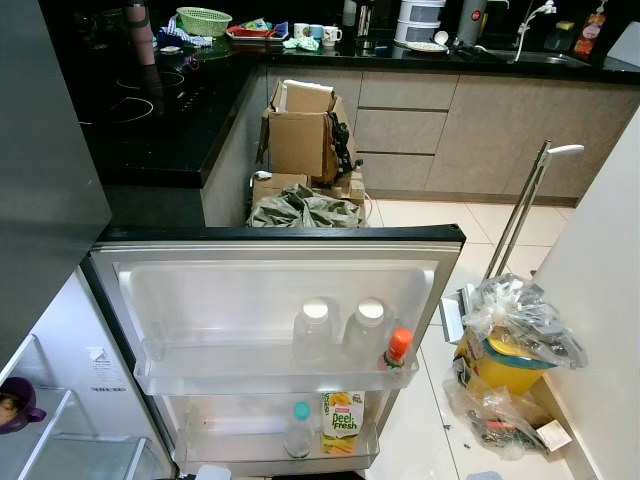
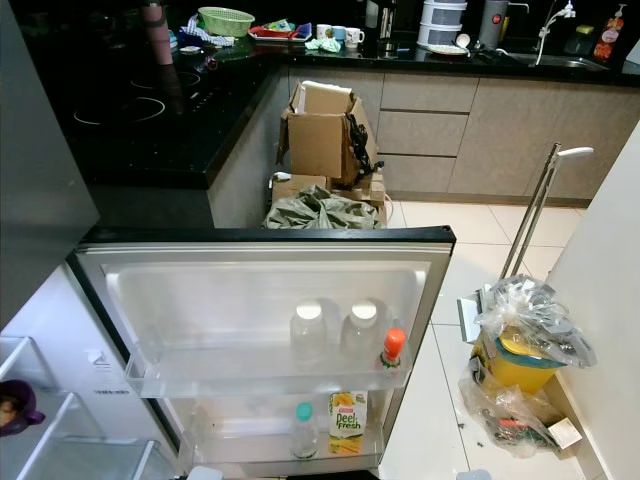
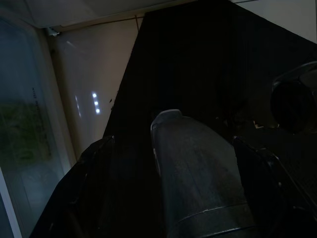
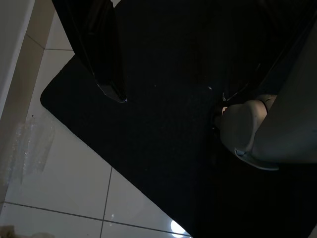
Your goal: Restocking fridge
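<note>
Left gripper (image 3: pixel 188 163): hangs low over a black floor mat (image 3: pixel 198 64); view dark, finger spacing cannot be told. Right gripper (image 4: pixel 163 89): hangs over the same mat beside white tiles; one black finger (image 4: pixel 106 59) visible, spread cannot be told.

Fridge door (image 1: pixel 275 300): open, swung toward the camera; white moulded plastic liner, dark top edge.
- Lower door shelf (image 1: pixel 270 445), at 6 o'clock: clear bottle with teal cap (image 1: pixel 299 428); just beside it a juice carton (image 1: pixel 341 422), green and orange, lettered "Peel Fresh".
- Upper door shelf (image 1: pixel 200 378): two clear jugs with white caps (image 1: pixel 314 330), side by side; small bottle with orange cap (image 1: pixel 397 348) at their right.

Fridge interior, 8 o'clock: clear shelf (image 1: pixel 45 440), purple cup (image 1: pixel 18 402).

Floor, 4 o'clock: yellow bucket (image 1: pixel 508 368) wrapped in crinkled clear plastic.

Beyond the door, 12 o'clock: crumpled grey-green bag (image 1: pixel 305 208); brown cardboard box (image 1: pixel 303 130), flaps open.

Far: glossy black counter (image 1: pixel 150 110); green basket (image 1: pixel 203 20); mugs (image 1: pixel 322 33).
</note>
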Motion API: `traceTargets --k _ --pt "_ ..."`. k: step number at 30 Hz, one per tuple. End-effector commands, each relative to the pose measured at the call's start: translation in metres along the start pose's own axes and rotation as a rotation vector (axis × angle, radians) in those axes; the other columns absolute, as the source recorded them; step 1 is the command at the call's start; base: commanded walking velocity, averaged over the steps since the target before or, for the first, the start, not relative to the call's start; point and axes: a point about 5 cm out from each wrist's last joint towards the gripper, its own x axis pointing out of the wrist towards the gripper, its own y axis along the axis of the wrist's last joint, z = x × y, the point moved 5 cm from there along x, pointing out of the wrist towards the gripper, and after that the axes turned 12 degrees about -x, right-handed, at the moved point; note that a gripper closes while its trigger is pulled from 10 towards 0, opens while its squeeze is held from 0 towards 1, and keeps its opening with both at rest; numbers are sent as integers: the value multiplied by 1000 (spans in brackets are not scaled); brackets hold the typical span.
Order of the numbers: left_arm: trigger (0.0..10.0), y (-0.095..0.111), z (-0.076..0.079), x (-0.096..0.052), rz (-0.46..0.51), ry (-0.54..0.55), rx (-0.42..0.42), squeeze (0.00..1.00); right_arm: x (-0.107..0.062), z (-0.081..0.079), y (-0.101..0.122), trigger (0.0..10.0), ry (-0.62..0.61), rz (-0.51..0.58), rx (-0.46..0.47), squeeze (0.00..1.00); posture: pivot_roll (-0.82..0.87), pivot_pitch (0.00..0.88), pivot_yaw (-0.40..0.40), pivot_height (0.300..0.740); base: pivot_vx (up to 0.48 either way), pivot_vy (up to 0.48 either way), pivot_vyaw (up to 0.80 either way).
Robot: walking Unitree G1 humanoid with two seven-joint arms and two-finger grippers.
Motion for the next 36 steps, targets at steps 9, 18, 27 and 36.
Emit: traceTargets --k 9,18,27,36 --pt "10000 -7 11 3 -35 -17 19 0 1 -4 -1 10000 3 -11 4 0 -75 0 -65 740 0 0 0" --pt "10000 1 12 4 -24 -20 28 0 1 -2 -1 10000 -3 -14 9 0 -71 0 -71 740 0 0 0" --pt "10000 -3 17 5 -36 -33 45 0 0 -2 -4 10000 -1 -23 4 0 -68 0 -77 740 0 0 0" --pt "10000 -5 17 5 -44 -32 47 0 1 -3 -2 10000 3 -17 0 0 -67 0 -79 740 0 0 0"
